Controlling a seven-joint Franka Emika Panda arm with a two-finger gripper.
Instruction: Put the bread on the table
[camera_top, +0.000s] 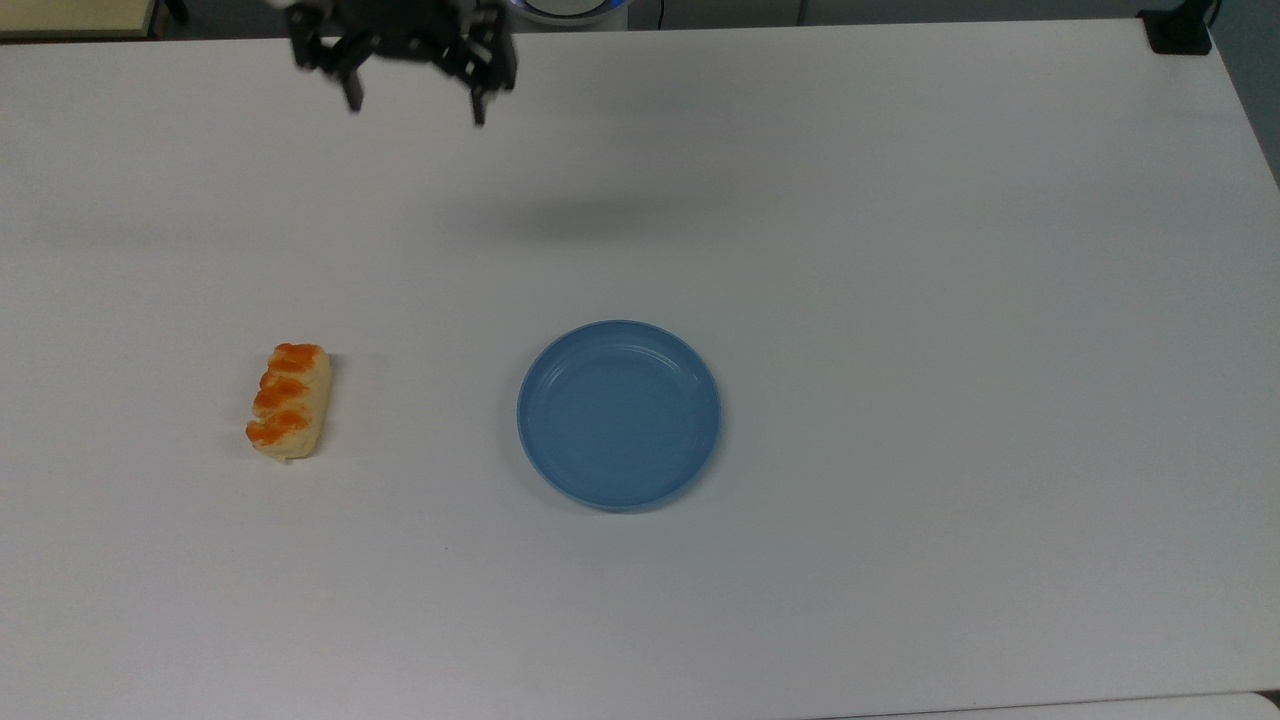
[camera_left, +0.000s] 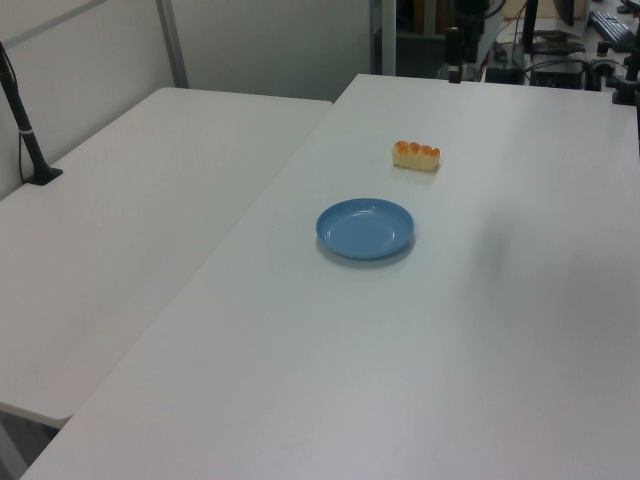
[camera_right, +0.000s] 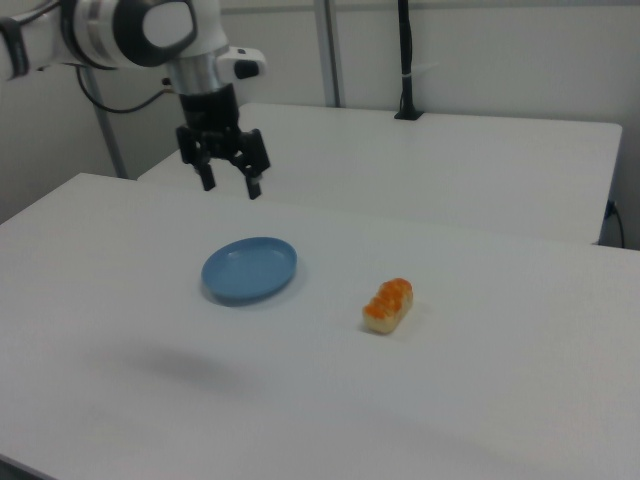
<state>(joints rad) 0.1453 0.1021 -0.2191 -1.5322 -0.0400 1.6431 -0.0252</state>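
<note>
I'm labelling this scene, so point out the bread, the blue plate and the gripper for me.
bread (camera_top: 288, 401): top view, its glazed top.
blue plate (camera_top: 618, 415): top view, its bare middle.
gripper (camera_right: 229, 178): right view, midway between its open fingertips.

A pale tan bread (camera_top: 289, 400) is showing three orange bumps; the plate (camera_top: 618, 414) is looking blue, perhaps glossy, on a white table (camera_top: 900, 250).
</note>
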